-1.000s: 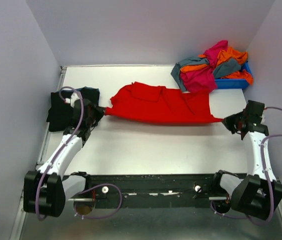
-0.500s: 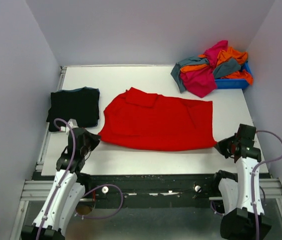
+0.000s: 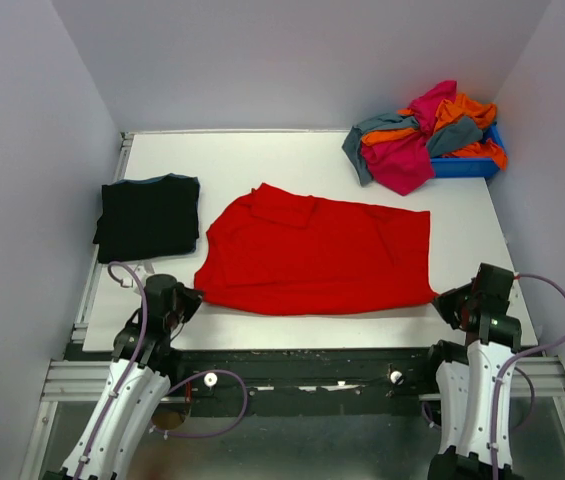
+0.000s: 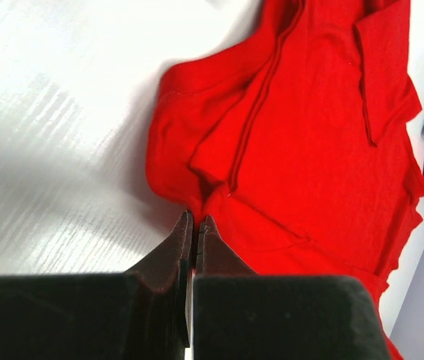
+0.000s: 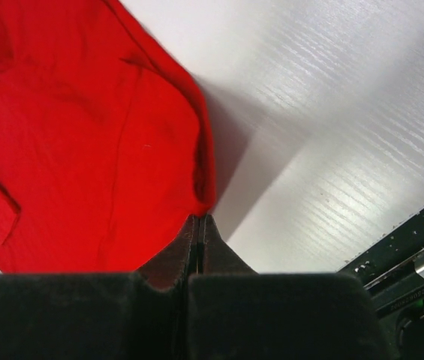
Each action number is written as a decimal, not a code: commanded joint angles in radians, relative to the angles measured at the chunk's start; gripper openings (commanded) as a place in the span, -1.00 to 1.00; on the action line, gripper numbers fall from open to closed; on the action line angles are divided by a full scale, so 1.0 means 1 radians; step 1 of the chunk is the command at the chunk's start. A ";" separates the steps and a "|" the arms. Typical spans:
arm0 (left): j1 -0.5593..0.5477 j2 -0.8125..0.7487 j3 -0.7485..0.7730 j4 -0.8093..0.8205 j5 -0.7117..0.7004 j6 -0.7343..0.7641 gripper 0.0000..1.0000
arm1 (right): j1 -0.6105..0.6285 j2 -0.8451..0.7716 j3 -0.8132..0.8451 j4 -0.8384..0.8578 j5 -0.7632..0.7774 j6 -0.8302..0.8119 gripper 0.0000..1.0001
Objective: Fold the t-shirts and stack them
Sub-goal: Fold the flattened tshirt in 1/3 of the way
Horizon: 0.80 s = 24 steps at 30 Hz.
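**Bench and t-shirts, seen from above and from both wrists.** The white bench (image 3: 262, 165) carries everything you are working with. Largest on it is the red t-shirt (image 3: 317, 255) – bright, plain cloth, spread nearly flat and lying sideways across the middle. Its near edge runs close to the bench's front edge. One flap is folded over at the far-left part, and shallow creases run through the body. The two near corners are drawn out to points, one toward each of your arms.

Next in size is the heap of unfolded t-shirts (image 3: 417, 135) at the far right corner – magenta, orange and grey-teal, tangled together. It spills over the blue bin (image 3: 467, 167).

The black t-shirt (image 3: 149, 217) lies folded in a neat rectangle at the left edge, with blue trim along its far side. It sits just beside the red one, without touching it.

Your left hand (image 3: 196, 294) is clenched on the red shirt's near-left corner. Your right hand (image 3: 440, 298) is clenched on the near-right corner. In both wrist views the fingertips meet on the cloth's edge.
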 commanded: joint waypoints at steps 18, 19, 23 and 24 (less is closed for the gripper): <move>0.000 0.442 0.647 0.073 -0.200 0.181 -1.00 | -0.007 0.390 0.486 0.072 -0.056 0.032 -0.99; 0.000 0.462 0.700 0.041 -0.214 0.191 -1.00 | -0.007 0.409 0.556 0.027 -0.048 0.032 -0.99; 0.000 0.351 0.577 0.073 -0.216 0.151 -1.00 | -0.007 0.325 0.481 0.038 -0.025 0.061 -0.99; 0.000 0.316 0.525 0.060 -0.205 0.131 -1.00 | -0.007 0.299 0.407 0.053 -0.022 0.068 -0.99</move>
